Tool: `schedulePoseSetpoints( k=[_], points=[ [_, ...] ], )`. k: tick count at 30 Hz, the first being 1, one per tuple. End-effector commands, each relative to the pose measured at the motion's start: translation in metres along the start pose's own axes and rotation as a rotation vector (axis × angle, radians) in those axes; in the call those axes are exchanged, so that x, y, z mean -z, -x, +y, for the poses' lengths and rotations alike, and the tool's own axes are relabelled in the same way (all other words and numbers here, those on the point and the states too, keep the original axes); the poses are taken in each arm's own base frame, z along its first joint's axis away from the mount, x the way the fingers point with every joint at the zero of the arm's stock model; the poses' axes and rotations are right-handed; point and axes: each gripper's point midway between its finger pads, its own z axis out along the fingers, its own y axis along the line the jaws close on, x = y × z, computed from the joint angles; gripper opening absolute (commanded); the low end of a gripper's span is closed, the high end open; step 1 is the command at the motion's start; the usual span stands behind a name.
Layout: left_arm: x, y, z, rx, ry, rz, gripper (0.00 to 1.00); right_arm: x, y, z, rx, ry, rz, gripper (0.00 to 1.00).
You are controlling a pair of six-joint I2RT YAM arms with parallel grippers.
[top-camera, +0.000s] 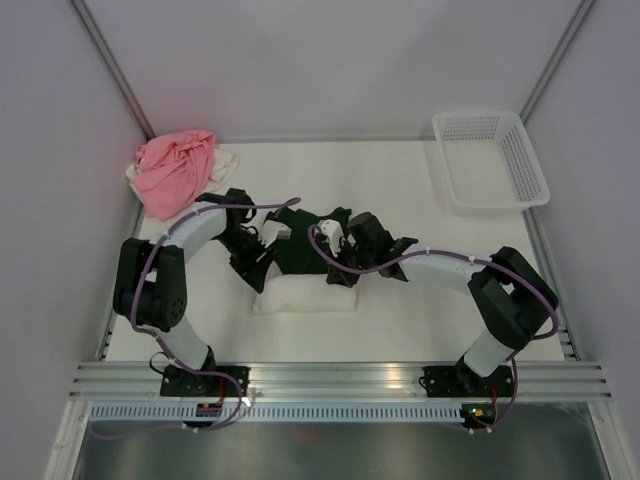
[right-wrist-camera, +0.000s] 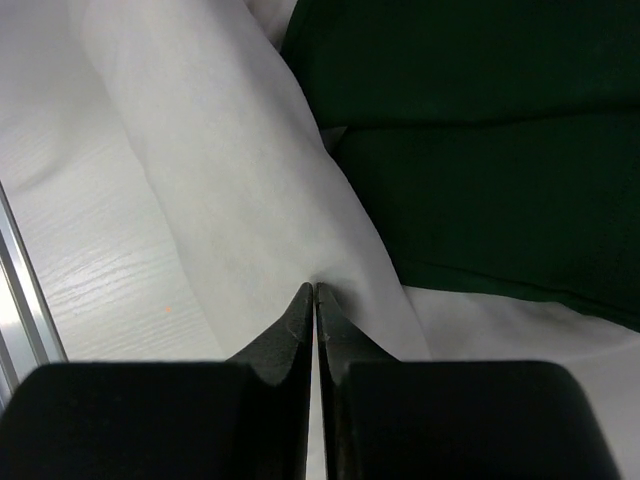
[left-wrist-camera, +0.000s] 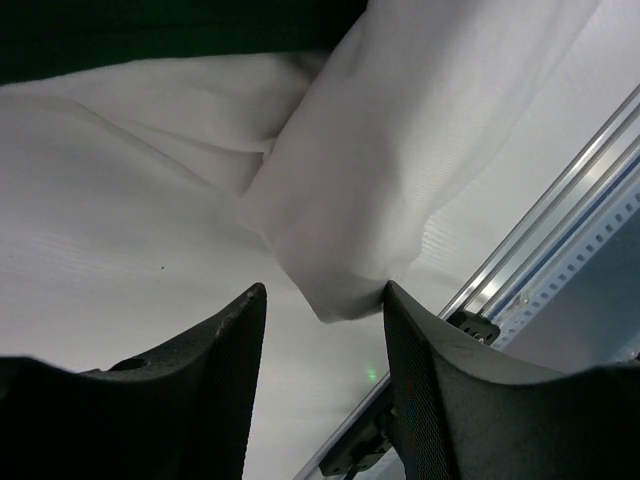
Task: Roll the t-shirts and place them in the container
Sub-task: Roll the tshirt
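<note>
A cream-white t-shirt point(top-camera: 300, 297) lies as a folded band mid-table, its far edge overlapping a dark green t-shirt point(top-camera: 298, 243). My left gripper point(top-camera: 262, 264) hovers at the band's left end. In the left wrist view it point(left-wrist-camera: 325, 290) is open, and a corner of the white cloth point(left-wrist-camera: 380, 150) brushes its right finger point(left-wrist-camera: 420, 360). My right gripper point(top-camera: 336, 272) is at the band's right end. Its tips point(right-wrist-camera: 315, 288) are pinched together on a pucker of the white cloth point(right-wrist-camera: 230, 180), beside the green cloth point(right-wrist-camera: 480, 150). A pink t-shirt point(top-camera: 178, 172) is heaped at the far left over another cream one point(top-camera: 226, 160).
A white mesh basket point(top-camera: 490, 160) stands at the far right of the table. An aluminium rail point(top-camera: 340, 378) runs along the near edge, close below the white band. Side walls close in the table on the left and right.
</note>
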Motion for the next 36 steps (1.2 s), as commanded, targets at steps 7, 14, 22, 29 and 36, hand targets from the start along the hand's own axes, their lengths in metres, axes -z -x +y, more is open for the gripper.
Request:
schedulePoseSetpoints(
  k=[7, 14, 22, 29, 36],
  points=[
    [-0.016, 0.019, 0.018, 0.121, 0.055, -0.043, 0.38, -0.009, -0.008, -0.022, -0.047, -0.066, 0.014, 0.06],
    [-0.022, 0.008, 0.032, 0.116, 0.078, 0.002, 0.02, -0.009, -0.012, -0.030, -0.048, -0.081, 0.018, 0.06],
    [-0.012, 0.007, 0.045, 0.084, 0.106, 0.006, 0.41, -0.007, -0.017, -0.042, -0.066, -0.090, 0.022, 0.05],
    [0.040, 0.041, 0.028, -0.117, 0.187, -0.176, 0.62, -0.006, -0.018, -0.042, -0.063, -0.092, 0.016, 0.05],
    [0.048, 0.043, 0.011, -0.474, 0.474, -0.253, 0.75, -0.008, -0.022, -0.042, -0.076, -0.102, 0.022, 0.05]
  ],
)
